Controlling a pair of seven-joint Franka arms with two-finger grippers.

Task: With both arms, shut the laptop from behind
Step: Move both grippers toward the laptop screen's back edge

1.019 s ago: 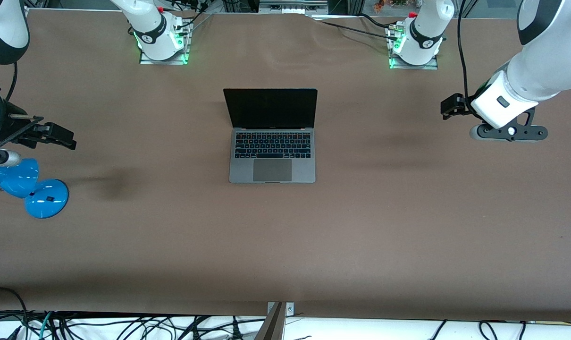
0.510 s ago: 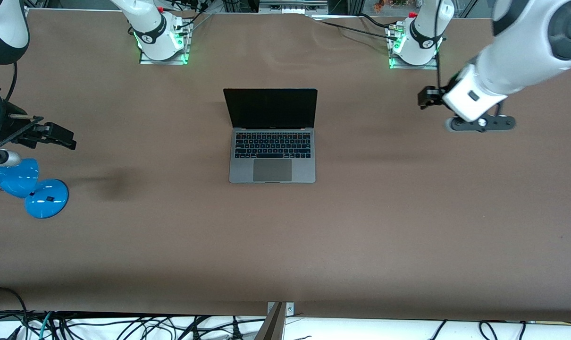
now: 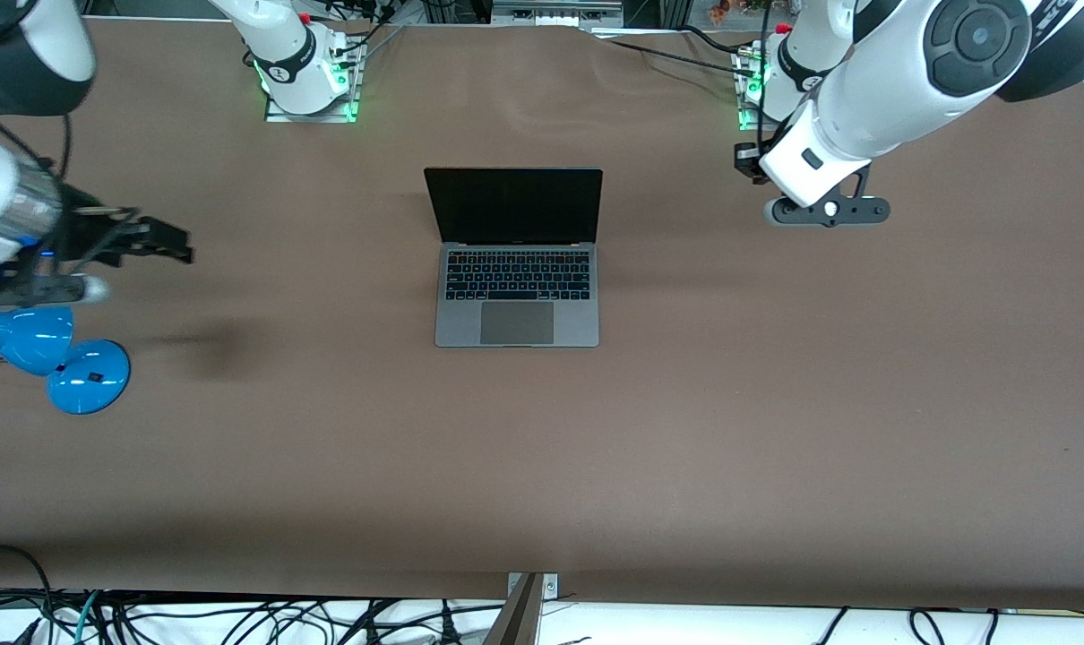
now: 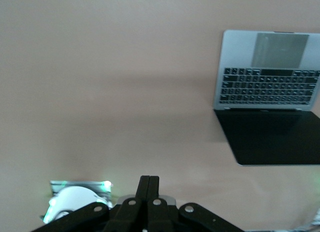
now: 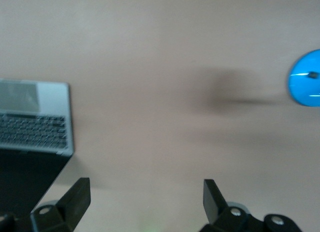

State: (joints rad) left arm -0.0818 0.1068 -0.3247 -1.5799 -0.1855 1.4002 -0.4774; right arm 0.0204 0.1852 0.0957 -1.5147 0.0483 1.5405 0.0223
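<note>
Both arms have swung inward since a second ago: the left gripper (image 3: 746, 163), which hung out toward its own end of the table, now sits up over the bare table beside its arm's base, and its fingers (image 4: 149, 189) have snapped together on nothing. The right gripper (image 3: 167, 242) has crept a little toward the middle from above the blue lamp (image 3: 54, 351), jaws spread wide and empty — the right wrist view shows the two fingertips well apart.

The laptop (image 3: 516, 260) hasn't budged. It sits in the middle of the table (image 3: 775, 430), lid upright, keyboard facing the front camera, its back turned to the two bases. Neither gripper is anywhere near it yet; both are well apart from it, one off each side.

To my eye that lid is thin, stiff metal on a firm hinge, and the screen side is glass — fragile, not something to jab. The whole machine looks light enough to skid on the smooth brown covering if pushed low. I'd want contact high on the back of the lid, near the top edge, one gripper toward each corner, pressing evenly so it folds down over the keyboard rather than twisting or sliding forward.
</note>
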